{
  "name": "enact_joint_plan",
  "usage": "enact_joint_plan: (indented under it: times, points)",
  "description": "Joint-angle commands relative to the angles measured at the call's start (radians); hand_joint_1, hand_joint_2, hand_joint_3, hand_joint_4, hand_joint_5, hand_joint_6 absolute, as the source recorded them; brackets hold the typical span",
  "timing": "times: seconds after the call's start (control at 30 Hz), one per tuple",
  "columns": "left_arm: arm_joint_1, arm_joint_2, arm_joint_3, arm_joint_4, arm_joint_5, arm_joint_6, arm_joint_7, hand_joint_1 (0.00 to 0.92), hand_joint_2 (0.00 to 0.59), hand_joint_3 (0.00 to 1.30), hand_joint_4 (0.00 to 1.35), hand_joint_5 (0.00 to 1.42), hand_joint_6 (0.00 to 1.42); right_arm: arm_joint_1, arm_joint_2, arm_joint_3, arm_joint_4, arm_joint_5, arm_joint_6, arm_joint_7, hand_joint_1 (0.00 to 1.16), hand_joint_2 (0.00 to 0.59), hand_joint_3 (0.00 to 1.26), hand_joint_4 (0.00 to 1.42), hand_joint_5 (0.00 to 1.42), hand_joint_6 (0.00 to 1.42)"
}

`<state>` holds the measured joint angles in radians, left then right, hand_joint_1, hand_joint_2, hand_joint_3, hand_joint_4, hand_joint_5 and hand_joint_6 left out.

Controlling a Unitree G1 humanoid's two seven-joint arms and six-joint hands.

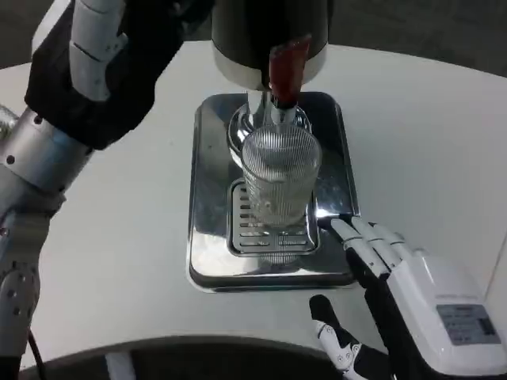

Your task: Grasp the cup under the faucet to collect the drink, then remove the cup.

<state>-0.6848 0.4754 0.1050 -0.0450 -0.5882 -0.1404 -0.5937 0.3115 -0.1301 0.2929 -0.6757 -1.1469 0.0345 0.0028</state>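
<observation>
The ribbed glass cup [280, 178] stands on the slotted grate [265, 229] of the steel drip tray [207, 198], under the faucet with the red lever [286, 70]. The right hand [400, 297] lies just right of and nearer than the cup, fingers apart, holding nothing, fingertips at the tray's rim. The left hand [111, 67] is raised beside the dark dispenser body [269, 32], up left of the cup; its fingers are hidden, so I cannot tell their state.

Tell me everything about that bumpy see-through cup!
The cup looks like clear glass with fine upright ridges all around. It stands upright on the slotted grate of the shiny metal drip tray, right under the faucet with its red lever. Neither hand touches it; the right hand waits nearby with fingers apart. Whether any drink is inside is unclear.
</observation>
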Motion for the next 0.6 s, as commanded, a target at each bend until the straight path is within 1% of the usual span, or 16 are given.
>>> enact_joint_plan:
  times: [0.03, 0.07, 0.13, 0.27, 0.4, 0.6]
  points:
    - [-0.043, 0.035, -0.001, -0.011, 0.027, 0.059, -0.067, 0.0, 0.089, 0.0, 0.0, 0.0, 0.0, 0.021, 0.003, -0.006, -0.021, 0.001, -0.001, -0.005, 0.53, 0.493, 0.16, 0.12, 0.13, 0.2]
    - [-0.05, 0.045, -0.006, -0.009, 0.052, 0.061, -0.077, 0.0, 0.088, 0.0, 0.0, 0.0, 0.0, 0.024, 0.003, -0.006, -0.024, 0.001, -0.001, -0.005, 0.53, 0.493, 0.16, 0.12, 0.13, 0.2]
    - [-0.06, 0.049, -0.009, -0.004, 0.077, 0.071, -0.091, 0.0, 0.085, 0.0, 0.0, 0.0, 0.0, 0.029, 0.005, -0.007, -0.028, 0.001, -0.002, -0.007, 0.53, 0.493, 0.16, 0.12, 0.13, 0.2]
    - [-0.075, 0.03, -0.013, 0.028, 0.1, 0.089, -0.099, 0.0, 0.078, 0.0, 0.0, 0.0, 0.0, 0.045, 0.004, -0.013, -0.04, 0.002, -0.004, -0.009, 0.53, 0.493, 0.16, 0.12, 0.13, 0.2]
    - [-0.084, 0.006, -0.03, 0.079, 0.123, 0.092, -0.121, 0.0, 0.075, 0.0, 0.0, 0.0, 0.0, 0.059, 0.004, -0.022, -0.049, 0.007, -0.004, -0.01, 0.53, 0.493, 0.16, 0.12, 0.13, 0.2]
    - [-0.078, -0.007, -0.061, 0.124, 0.187, 0.08, -0.152, 0.0, 0.072, 0.0, 0.0, 0.0, 0.0, 0.075, 0.007, -0.028, -0.058, 0.013, -0.005, -0.012, 0.53, 0.493, 0.16, 0.12, 0.14, 0.2]
